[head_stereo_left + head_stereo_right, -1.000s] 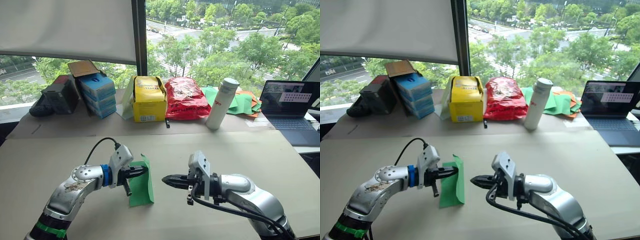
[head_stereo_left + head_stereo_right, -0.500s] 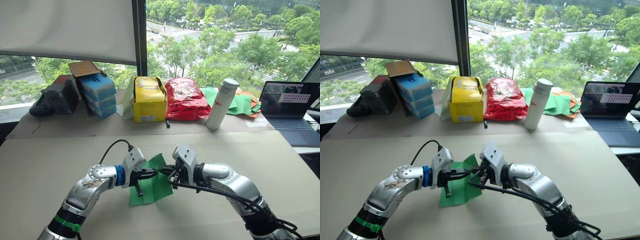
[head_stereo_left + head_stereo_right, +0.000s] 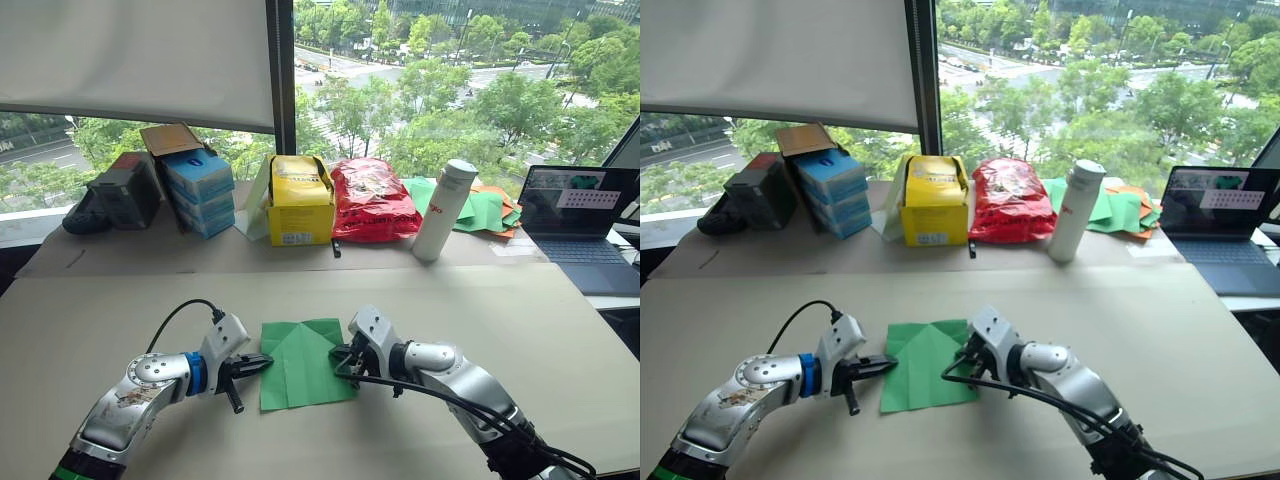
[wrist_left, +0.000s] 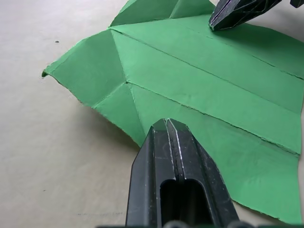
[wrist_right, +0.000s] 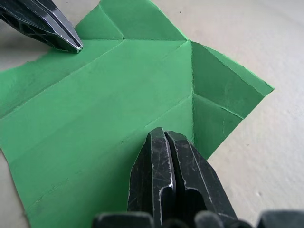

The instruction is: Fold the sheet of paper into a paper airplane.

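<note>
While closed grippers flank it, the sheet of paper (image 3: 303, 364) lies flat

Head stereo pair: high up, facing fwd and down over the table (image 3: 560, 330) toward the window, wide framing, both eyes sharing same scene w/ slight sideways offset. Left wrist cam: very near, low over table, looking along left gripper (image 4: 166, 124) across the sheet of paper (image 4: 199, 90) toward right gripper (image 4: 213, 23). Right wrist cam: equally near, facing opposite way along right gripper onto same sheet, left gripper tip at far side; both wrist views share the sheet.
</note>
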Controlling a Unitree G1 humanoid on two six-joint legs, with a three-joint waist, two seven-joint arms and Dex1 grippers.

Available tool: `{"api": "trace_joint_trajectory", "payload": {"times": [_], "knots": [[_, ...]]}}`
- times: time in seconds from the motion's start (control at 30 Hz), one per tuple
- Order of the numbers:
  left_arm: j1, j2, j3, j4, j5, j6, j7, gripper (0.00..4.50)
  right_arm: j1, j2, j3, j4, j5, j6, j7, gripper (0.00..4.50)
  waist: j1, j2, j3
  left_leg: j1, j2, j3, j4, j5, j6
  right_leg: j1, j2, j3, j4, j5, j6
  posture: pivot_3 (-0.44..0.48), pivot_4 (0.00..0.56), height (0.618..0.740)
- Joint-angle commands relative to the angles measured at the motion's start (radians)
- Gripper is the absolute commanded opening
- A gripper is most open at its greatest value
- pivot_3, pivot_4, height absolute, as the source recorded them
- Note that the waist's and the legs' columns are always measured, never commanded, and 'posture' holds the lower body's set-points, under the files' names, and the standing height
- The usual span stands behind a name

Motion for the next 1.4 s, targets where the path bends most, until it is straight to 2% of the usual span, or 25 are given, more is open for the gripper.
{"api": "trace_joint_trajectory", "payload": {"times": [0.03, 0.17, 0.27, 0.37, 0.4, 0.57, 0.77, 0.97, 1.07, 1.2, 1.4], "knots": [[0.017, -0.002, -0.017, 0.003, 0.025, -0.011, 0.006, 0.0, 0.025, -0.008, 0.005, -0.01, -0.008, 0.027, 0.006, 0.05, 0.0, 0.0, 0.0, 0.0, 0.0, 0.0, 0.0, 0.0, 0.0, 0.0, 0.0, 0.0, 0.0, 0.0, 0.0, 0.0, 0.15, 0.74], [0.01, -0.011, 0.013, -0.025, 0.002, -0.001, 0.012, 0.0, 0.023, 0.041, -0.079, -0.068, 0.044, 0.036, -0.031, 0.05, 0.001, 0.0, 0.0, 0.0, 0.0, 0.0, 0.0, 0.0, 0.0, 0.0, -0.001, 0.0, 0.0, 0.0, 0.0, 0.0, 0.15, 0.74], [0.008, -0.002, 0.063, -0.081, -0.043, 0.032, 0.012, 0.0, 0.009, 0.063, -0.171, -0.107, 0.1, 0.075, -0.042, 0.83, 0.0, 0.0, 0.0, -0.003, 0.0, 0.0, 0.0, 0.0, 0.0, -0.002, -0.001, 0.0, 0.0, 0.0, 0.0, 0.0, 0.15, 0.74], [0.016, 0.011, 0.102, -0.127, -0.076, 0.06, 0.01, 0.0, -0.009, 0.07, -0.224, -0.115, 0.129, 0.123, -0.059, 2.04, -0.001, 0.0, 0.0, -0.004, 0.0, 0.0, 0.0, 0.0, 0.0, -0.003, -0.001, -0.001, 0.0, 0.0, 0.0, 0.0, 0.15, 0.74], [0.02, 0.015, 0.121, -0.146, -0.094, 0.075, 0.008, 0.0, -0.02, 0.081, -0.246, -0.103, 0.147, 0.145, -0.065, 2.22, -0.001, 0.0, 0.0, -0.004, 0.0, 0.0, 0.0, 0.0, 0.0, -0.003, -0.001, -0.001, 0.0, 0.0, 0.0, 0.0, 0.15, 0.74], [0.019, 0.019, 0.173, -0.201, -0.156, 0.126, 0.018, 0.0, -0.047, 0.123, -0.262, 0.008, 0.168, 0.18, -0.078, 2.22, -0.008, 0.001, 0.0, -0.003, 0.0, 0.0, 0.0, 0.0, 0.0, -0.003, -0.001, -0.001, 0.0, 0.0, 0.0, 0.0, 0.15, 0.74], [0.019, 0.018, 0.172, -0.217, -0.167, 0.14, 0.04, 0.0, -0.064, 0.176, -0.253, 0.12, 0.163, 0.134, -0.074, 2.22, -0.012, 0.001, 0.001, -0.003, -0.001, 0.0, 0.0, 0.0, 0.0, -0.003, 0.0, -0.001, 0.0, 0.0, 0.0, 0.0, 0.15, 0.74], [0.032, 0.019, 0.176, -0.23, -0.173, 0.146, 0.055, 0.0, -0.053, 0.193, -0.234, 0.119, 0.166, 0.118, -0.067, 2.22, -0.016, 0.001, 0.001, -0.003, -0.001, 0.0, 0.0, 0.0, 0.0, -0.003, 0.0, -0.001, 0.0, 0.0, 0.0, 0.0, 0.15, 0.74], [0.036, 0.02, 0.172, -0.231, -0.176, 0.145, 0.06, 0.0, -0.041, 0.206, -0.215, 0.11, 0.159, 0.11, -0.075, 1.44, -0.02, 0.001, 0.001, -0.003, 0.0, 0.0, 0.0, 0.0, 0.0, -0.003, 0.0, -0.001, 0.0, 0.0, 0.0, 0.0, 0.15, 0.74], [0.035, 0.021, 0.167, -0.23, -0.178, 0.145, 0.061, 0.0, -0.029, 0.209, -0.206, 0.105, 0.141, 0.091, -0.092, 0.04, -0.02, 0.001, 0.001, -0.003, -0.001, 0.0, 0.0, 0.0, -0.001, -0.003, 0.0, -0.001, 0.0, 0.0, 0.0, 0.0, 0.15, 0.74], [0.021, 0.021, 0.157, -0.212, -0.176, 0.141, 0.054, 0.0, 0.017, 0.179, -0.164, 0.022, 0.088, 0.021, -0.11, 0.04, -0.019, 0.001, 0.001, -0.003, -0.001, 0.0, 0.0, 0.002, -0.003, -0.003, 0.0, -0.001, 0.0, 0.0, 0.0, 0.0, 0.15, 0.74]]}}
